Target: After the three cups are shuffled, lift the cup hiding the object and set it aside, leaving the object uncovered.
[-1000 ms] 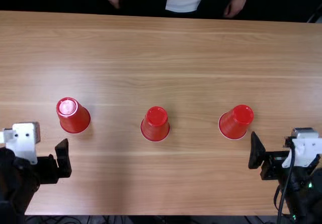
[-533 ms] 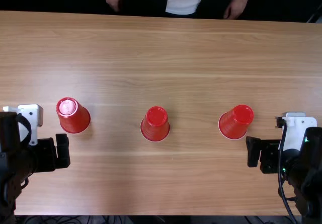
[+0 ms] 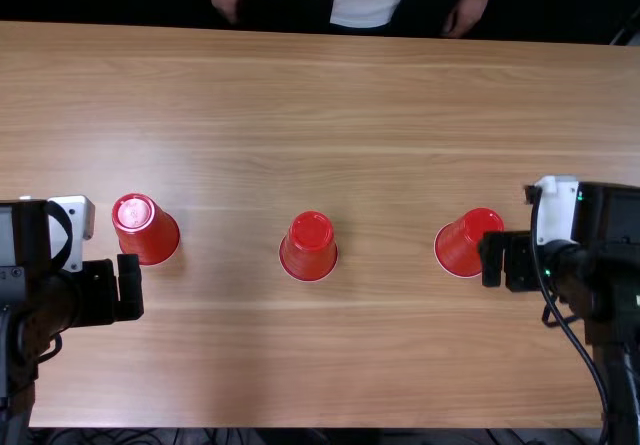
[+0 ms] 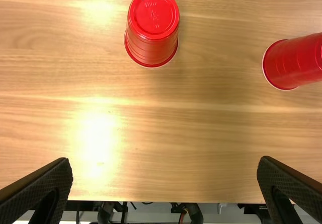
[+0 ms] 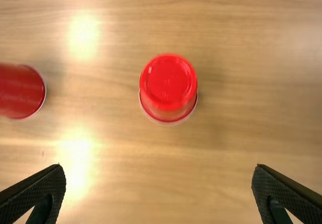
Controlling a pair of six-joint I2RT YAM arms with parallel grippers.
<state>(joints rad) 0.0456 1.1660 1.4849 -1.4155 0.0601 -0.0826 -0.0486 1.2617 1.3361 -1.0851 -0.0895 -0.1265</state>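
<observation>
Three red cups stand upside down in a row on the table [image 3: 320,115], none lifted, so the object is hidden and the whole task is left. Left of the middle cup [image 3: 309,246], the left hand [image 3: 128,287] hangs released beside the left cup [image 3: 145,230]. Right of the middle cup, the right hand [image 3: 492,259], also spread wide, is just beside the right cup [image 3: 467,242], with nothing in the way.

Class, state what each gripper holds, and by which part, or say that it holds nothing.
Nothing is held. The left gripper and the right gripper are both wide open, and neither touches any of the red cups.
</observation>
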